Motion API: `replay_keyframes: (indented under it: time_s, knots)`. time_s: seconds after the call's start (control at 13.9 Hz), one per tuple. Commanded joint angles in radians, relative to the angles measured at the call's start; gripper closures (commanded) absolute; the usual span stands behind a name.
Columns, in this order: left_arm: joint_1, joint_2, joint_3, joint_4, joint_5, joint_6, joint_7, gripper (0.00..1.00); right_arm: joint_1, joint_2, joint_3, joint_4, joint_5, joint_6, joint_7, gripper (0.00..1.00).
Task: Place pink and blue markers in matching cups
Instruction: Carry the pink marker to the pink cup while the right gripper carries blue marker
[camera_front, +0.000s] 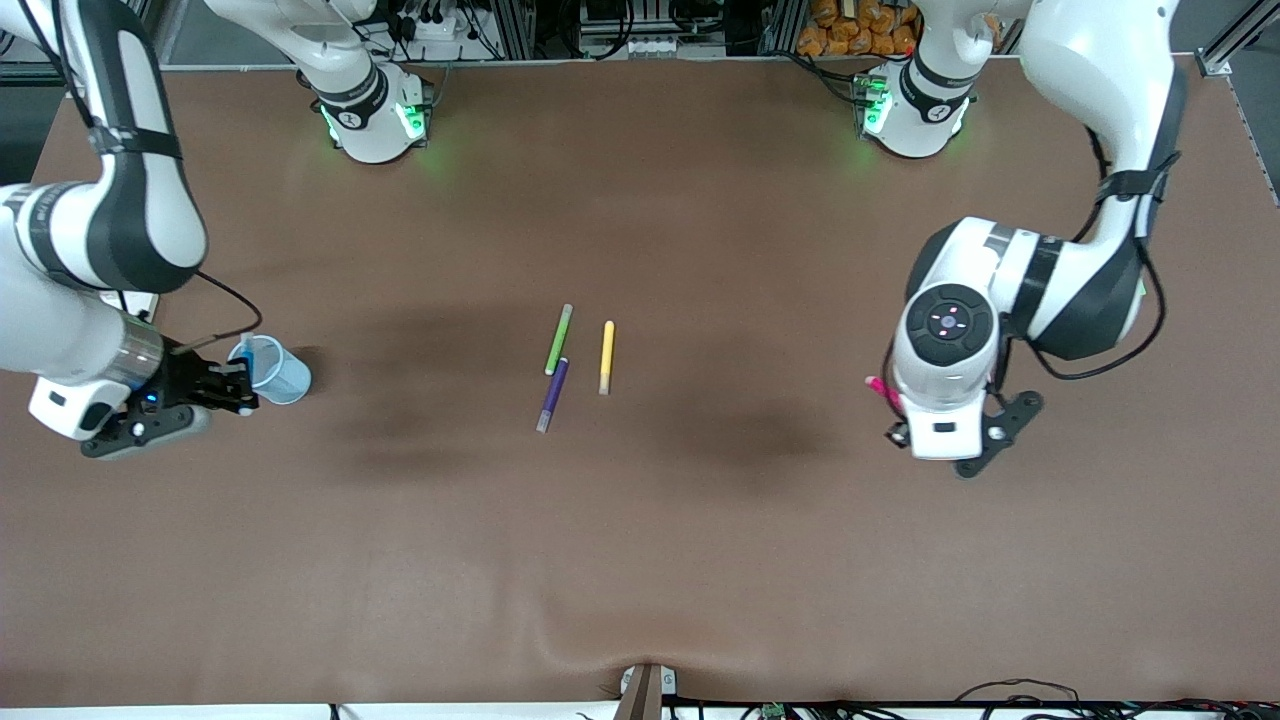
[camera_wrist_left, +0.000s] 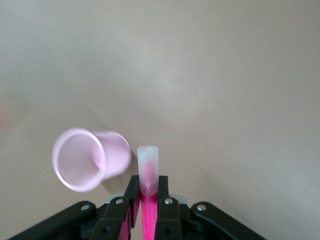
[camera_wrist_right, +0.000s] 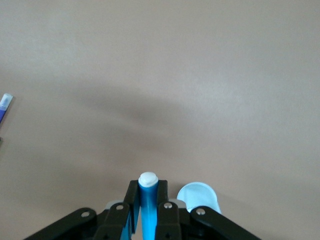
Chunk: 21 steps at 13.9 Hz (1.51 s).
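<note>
Currently both arms are up over the brown counter (camera_front: 700, 520), each with a pen in its grip

Right claw (camera_front: 235, 385): over the right arm's end of the counter, just beside the pale blue mesh-walled cup (camera_front: 275, 369), which stands on the counter. Its fingers (camera_wrist_right: 167, 212) are clamped on the bright blue felt marker with a pale cap (camera_wrist_right: 148, 200); the pale cap tip pokes out past the fingertips. In the right wrist view a part of the blue cup's rim (camera_wrist_right: 199, 196) shows right beside the claw.

Left claw (camera_wrist_left: 148, 205): over the left arm's end of the counter, mostly hidden under its own wrist in the front view. Its fingers (camera_wrist_left: 163, 210) are closed on the slim magenta-pink felt marker with a paler, translucent cap (camera_wrist_left: 148, 185); one pink end juts out beside the wrist (camera_front: 880, 390). The pale pink mesh-walled cup (camera_wrist_left: 90, 159) sits near the marker's cap in the left wrist view, its open mouth facing the camera; not seen in the front view.

Mid-counter, well apart from both claws: a green pen (camera_front: 559, 339), a dark purple pen (camera_front: 552, 394) touching its nearer end, and a yellow pen (camera_front: 606, 357) beside them, toward the left arm's end
</note>
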Motion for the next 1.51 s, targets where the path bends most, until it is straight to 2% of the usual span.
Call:
replay_keyframes:
  time_s: [0.0, 0.14, 0.22, 0.5, 0.72, 1.08, 1.43]
  knots:
    - [0.035, -0.076, -0.006, -0.097, 0.084, -0.003, -0.016, 0.86, -0.059, -0.093, 0.020, -0.161, 0.078, 0.125, -0.150, 1.00]
    - [0.049, -0.098, -0.006, -0.137, 0.133, -0.003, -0.039, 0.86, -0.083, -0.129, 0.020, -0.235, 0.104, 0.199, -0.248, 1.00]
    - [0.049, -0.100, -0.006, -0.151, 0.165, -0.003, -0.068, 0.86, -0.085, -0.141, 0.020, -0.264, 0.148, 0.225, -0.300, 1.00]
    - [0.049, -0.090, -0.006, -0.237, 0.339, -0.003, -0.290, 0.87, -0.088, -0.153, 0.020, -0.372, 0.262, 0.405, -0.529, 1.00]
    - [0.048, -0.089, -0.007, -0.297, 0.428, -0.003, -0.419, 0.87, -0.093, -0.149, 0.017, -0.394, 0.336, 0.438, -0.650, 1.00]
    - [0.035, -0.080, -0.010, -0.361, 0.520, -0.029, -0.596, 0.87, -0.106, -0.141, 0.017, -0.453, 0.469, 0.538, -0.845, 1.00]
    - [0.002, -0.069, -0.015, -0.384, 0.524, -0.078, -0.671, 0.80, -0.114, -0.135, 0.017, -0.487, 0.681, 0.576, -1.083, 1.00]
